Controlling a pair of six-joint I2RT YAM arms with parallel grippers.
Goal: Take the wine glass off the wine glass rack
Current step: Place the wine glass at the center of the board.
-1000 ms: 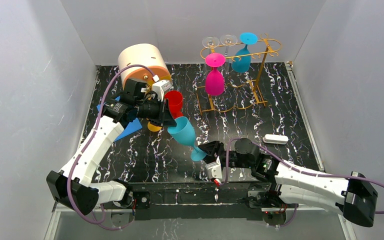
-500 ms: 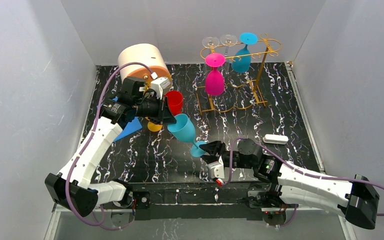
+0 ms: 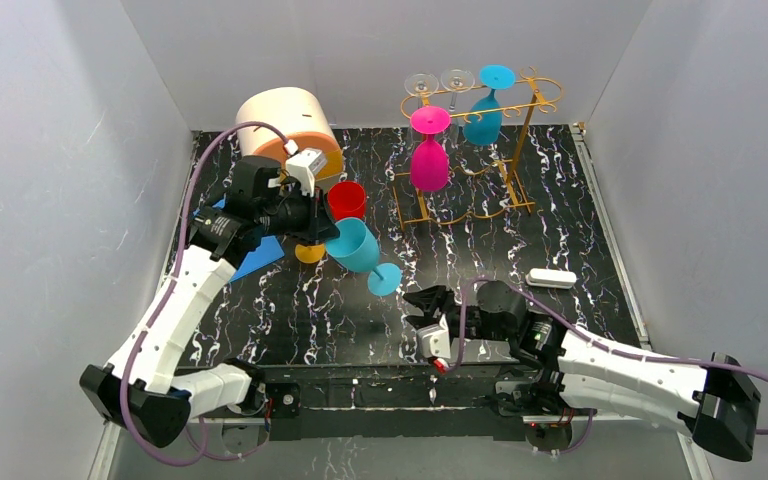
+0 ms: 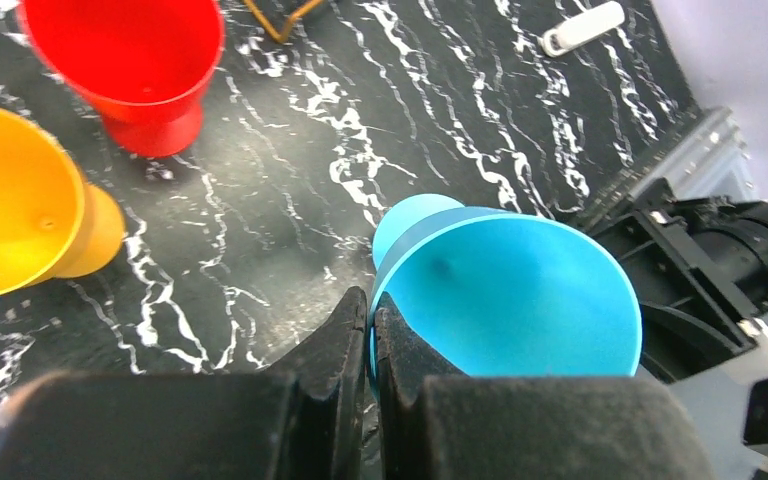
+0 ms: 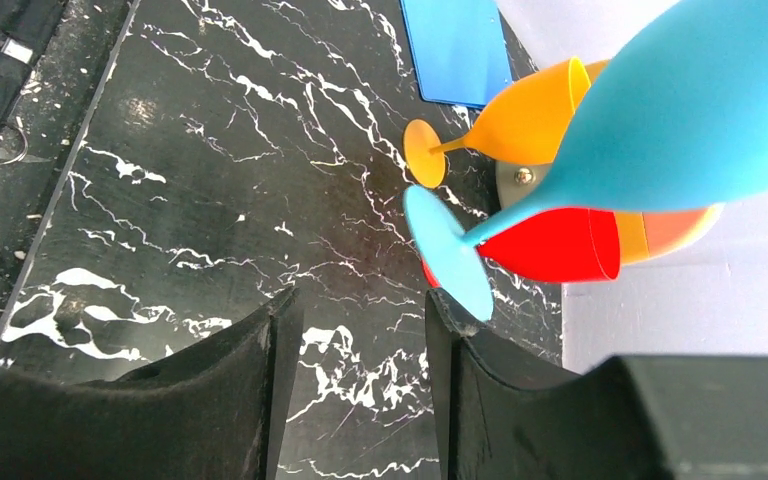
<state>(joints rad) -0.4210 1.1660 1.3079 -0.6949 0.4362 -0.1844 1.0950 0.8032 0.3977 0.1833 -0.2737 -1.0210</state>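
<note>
The golden wire wine glass rack (image 3: 516,150) stands at the back right. A pink glass (image 3: 428,160), a blue glass (image 3: 483,118) and two clear glasses (image 3: 438,82) hang on it upside down. My left gripper (image 3: 322,232) is shut on the rim of a light blue wine glass (image 3: 355,247) and holds it tilted above the table, foot (image 3: 385,279) toward the front right. The left wrist view shows the fingers (image 4: 345,330) pinching the rim of this glass (image 4: 520,290). My right gripper (image 3: 418,303) is open and empty, just below and apart from the foot (image 5: 445,250).
A red cup (image 3: 347,198) and an orange glass standing upright are beside the held glass. A large peach cylinder (image 3: 285,125) stands back left. A blue pad (image 3: 250,262) lies at the left. A white bar (image 3: 551,278) lies at the right.
My left gripper has carried the light blue glass up and back to the left, so its foot has moved away from the right gripper. The right gripper has stayed low near the front.
</note>
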